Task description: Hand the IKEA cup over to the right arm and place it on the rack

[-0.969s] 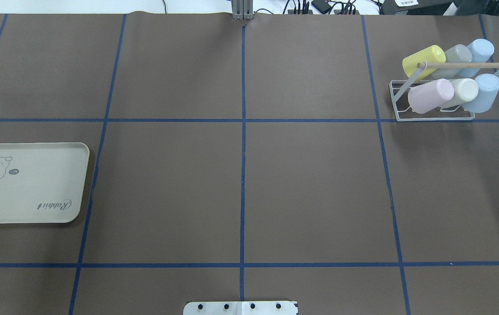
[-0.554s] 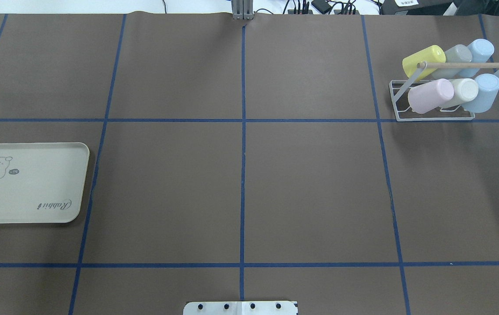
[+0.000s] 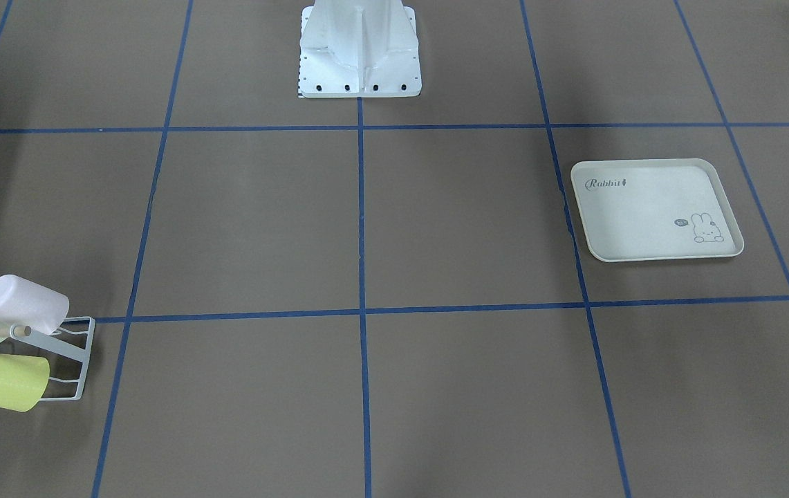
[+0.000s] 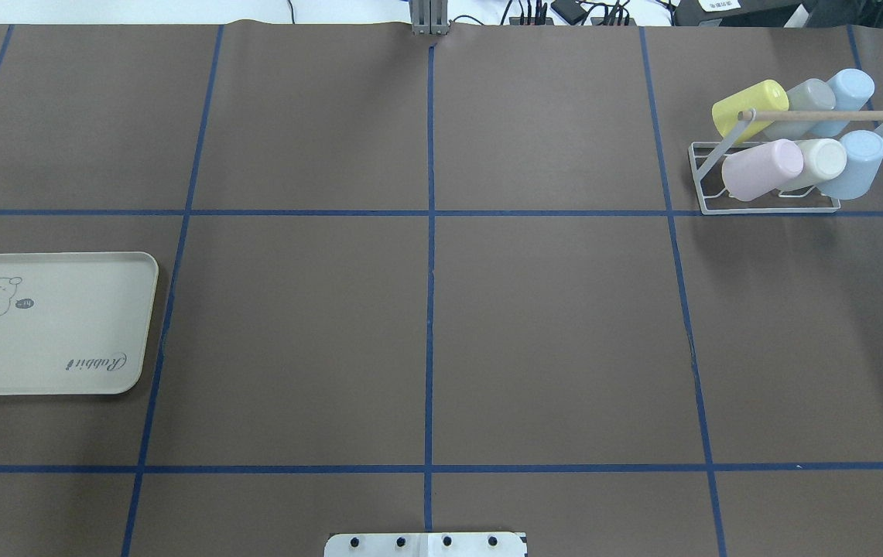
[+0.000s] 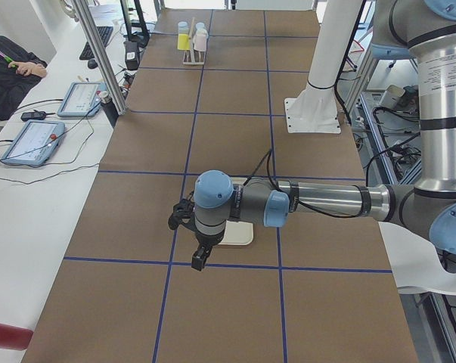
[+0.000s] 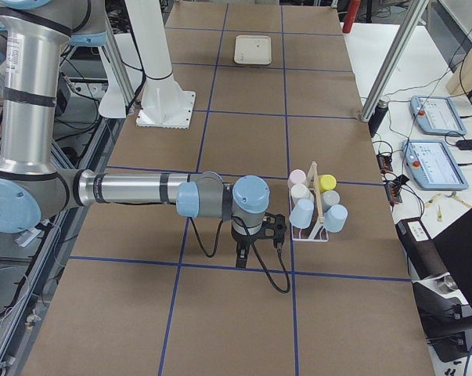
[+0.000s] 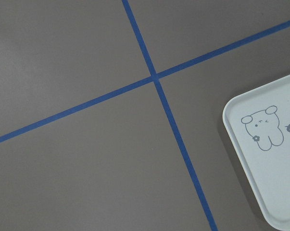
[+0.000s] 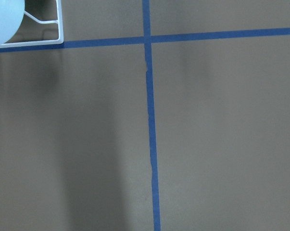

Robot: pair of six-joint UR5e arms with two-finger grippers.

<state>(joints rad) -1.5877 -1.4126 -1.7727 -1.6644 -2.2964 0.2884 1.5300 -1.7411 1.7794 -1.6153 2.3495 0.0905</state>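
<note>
Six cups (image 4: pixel 762 169) all on rack (image 4: pixel 766 207), upper right of overhead frame, axes tilted. Right hand (image 6: pixel 240 260) nearer, just beside rack; left hand (image 5: pixel 198 259) by rabbit tray (image 4: pixel 54 333). Both hands' opening: cannot tell.

On the brown paper-covered table with a blue tape grid (image 4: pixel 549 325), seen from behind the robot, the small white wire rack with a pale wooden dowel (image 4: pixel 828 114) stands far right. Six pastel plastic cups (image 4: pixel 762 170) lie tilted on its prongs, three on either side of the dowel. The cream rounded tray with a rabbit drawing (image 4: pixel 50 325) lies at the left edge, nearer the robot and well apart from the rack. The left arm's black two-finger gripper (image 5: pixel 200 257) hangs above the table near the tray, and the right arm's black two-finger gripper (image 6: pixel 241 257) hangs near the rack.
</note>
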